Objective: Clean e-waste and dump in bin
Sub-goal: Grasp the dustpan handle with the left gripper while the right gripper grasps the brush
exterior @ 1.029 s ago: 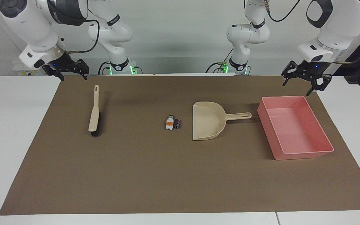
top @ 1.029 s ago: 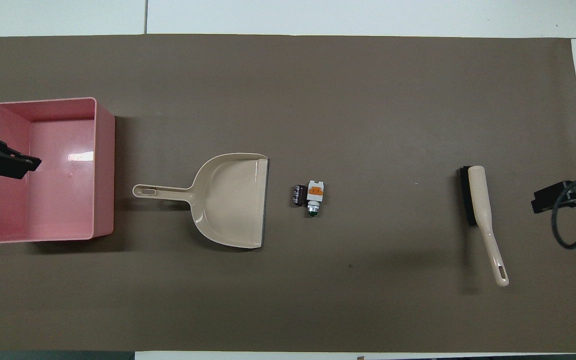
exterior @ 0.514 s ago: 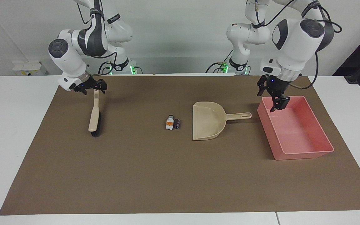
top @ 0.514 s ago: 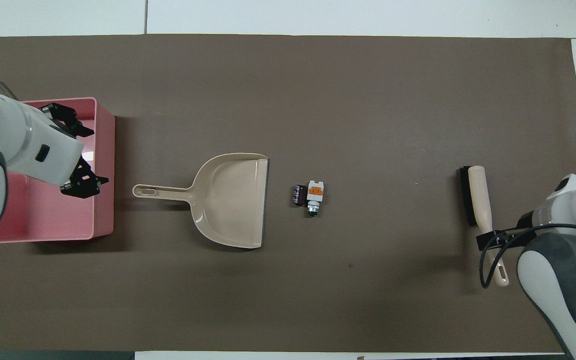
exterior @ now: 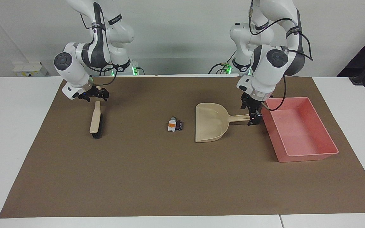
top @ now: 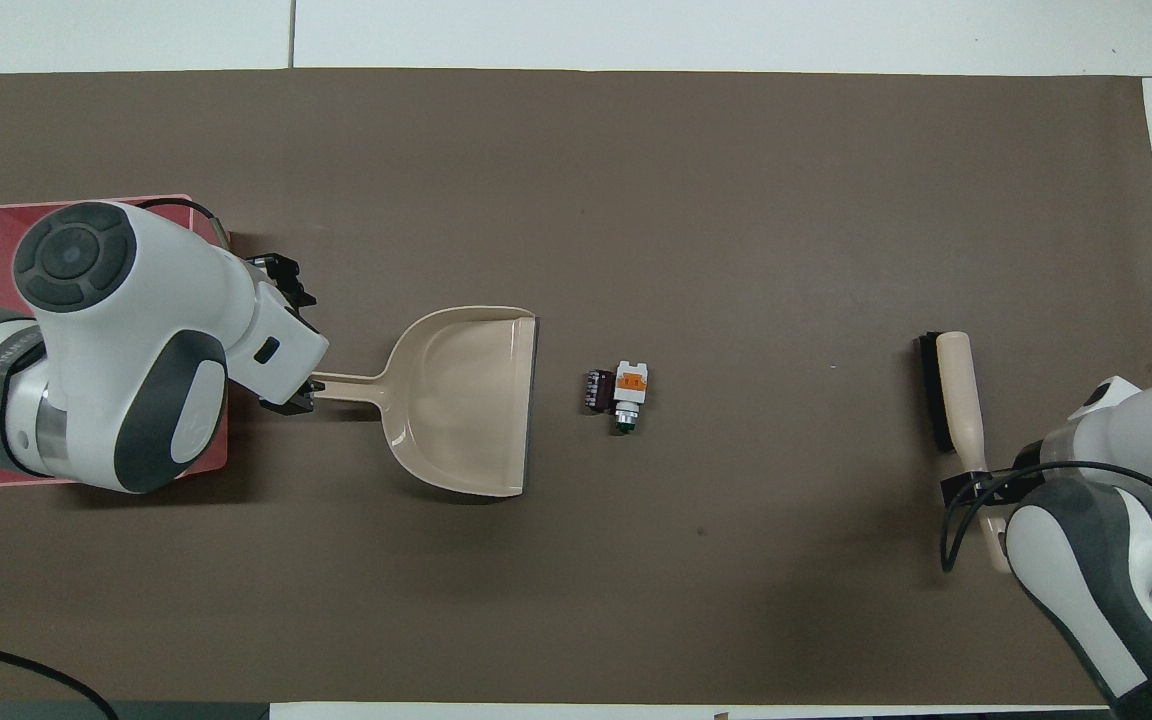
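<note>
The e-waste lies mid-mat: a white bit with an orange band (exterior: 171, 124) (top: 632, 384) touching a dark bit (exterior: 179, 124) (top: 594, 390). The beige dustpan (exterior: 209, 123) (top: 461, 400) lies beside them, its mouth toward them. The pink bin (exterior: 309, 154) stands past the dustpan's handle, toward the left arm's end; the left arm hides most of it in the overhead view (top: 1, 215). My left gripper (exterior: 253, 118) (top: 294, 345) is open at the handle's tip. My right gripper (exterior: 93, 95) (top: 976, 488) is open over the handle of the beige brush (exterior: 96, 122) (top: 951, 400).
A brown mat (exterior: 157, 177) covers the white table. The brush lies toward the right arm's end, bristles dark, handle pointing toward the robots.
My left gripper has come down from over the bin's near corner to the dustpan handle's tip. My right gripper has dropped lower over the brush handle.
</note>
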{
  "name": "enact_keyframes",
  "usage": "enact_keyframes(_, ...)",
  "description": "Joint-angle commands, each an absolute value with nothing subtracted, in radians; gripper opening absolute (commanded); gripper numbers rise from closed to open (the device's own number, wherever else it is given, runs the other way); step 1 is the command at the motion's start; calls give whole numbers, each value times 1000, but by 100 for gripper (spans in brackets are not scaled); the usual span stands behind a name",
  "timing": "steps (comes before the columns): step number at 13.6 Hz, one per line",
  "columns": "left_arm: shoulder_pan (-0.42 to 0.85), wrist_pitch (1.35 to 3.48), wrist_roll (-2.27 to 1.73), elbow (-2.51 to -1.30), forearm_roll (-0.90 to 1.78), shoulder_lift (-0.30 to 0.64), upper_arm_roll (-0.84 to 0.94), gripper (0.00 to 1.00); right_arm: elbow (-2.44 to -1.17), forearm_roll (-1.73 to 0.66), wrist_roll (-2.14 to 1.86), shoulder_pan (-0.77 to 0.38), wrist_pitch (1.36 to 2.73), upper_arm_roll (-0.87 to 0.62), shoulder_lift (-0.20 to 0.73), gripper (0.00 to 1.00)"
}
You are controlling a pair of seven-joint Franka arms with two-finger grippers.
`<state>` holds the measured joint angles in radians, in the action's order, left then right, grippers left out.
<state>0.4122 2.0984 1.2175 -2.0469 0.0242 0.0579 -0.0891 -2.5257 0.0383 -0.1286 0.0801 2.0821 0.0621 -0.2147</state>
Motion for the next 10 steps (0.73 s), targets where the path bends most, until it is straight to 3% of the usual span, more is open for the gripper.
enact_keyframes(1, 429, 2163, 1272, -2135, 11, 46, -101, 98, -2534, 21, -123, 92, 2069, 54, -230, 75)
enact_keyframes(5, 468, 2268, 1243, -2226, 11, 38, -103, 99, -2534, 21, -123, 92, 2059, 54, -232, 59)
enact_keyframes(8, 491, 2329, 1200, -2281, 11, 26, -103, 98, -2537, 21, -123, 92, 2056, 54, -233, 58)
enact_keyframes(10, 492, 2330, 1172, -2281, 11, 23, -103, 93, -2539, 21, -126, 92, 2054, 55, -235, 43)
